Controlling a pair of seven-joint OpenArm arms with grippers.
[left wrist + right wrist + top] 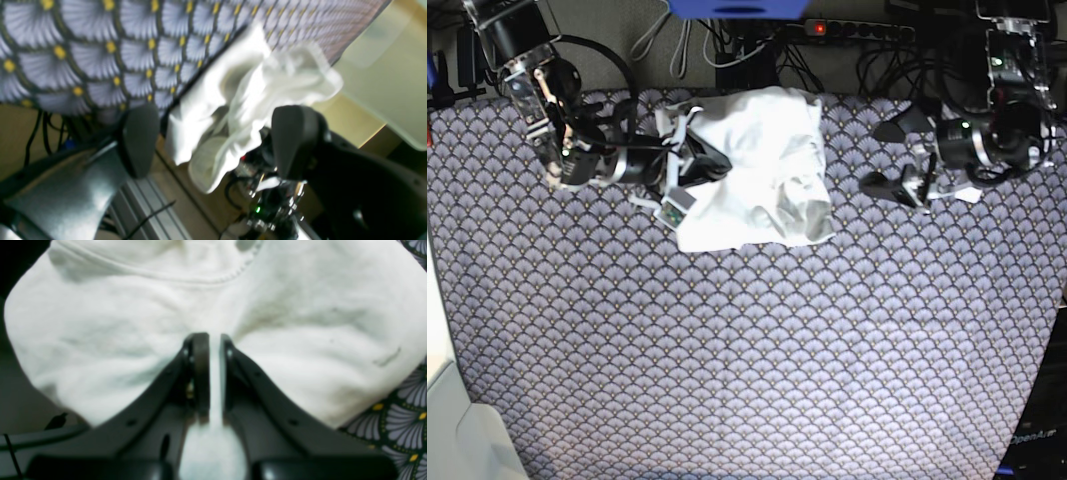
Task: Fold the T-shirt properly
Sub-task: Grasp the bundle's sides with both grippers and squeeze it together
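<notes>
right fingers pinch the shirt edge; left fingers spread, clear of cloth

right gripper [214,373]: the two dark fingers [200,373] are pressed nearly together, with a thin strip of white cloth caught between them. the t-shirt [133,323] fills almost the whole right wrist view, bulging to either side of the fingers; a stitched hem runs across the top. its far edges are cut off by the frame, so its full outline cannot be read here. picture is soft, with fine creases hard to make out.

from the base view, the right gripper [699,165] meets the shirt's [762,170] side nearest that arm; the fingertips are buried in cloth and not separately visible.

left gripper [213,140]: fingers [140,140] spread wide, nothing between them. the left wrist view is blurred and tilted; the shirt [240,93] shows beyond the fingers as a crumpled white heap, apart from both pads. wiring and metal parts behind it are indistinct.

in the base view the left gripper [897,155] hangs open, well apart from the shirt. the garment lies bunched near the far edge of the patterned tablecloth [747,350].
</notes>
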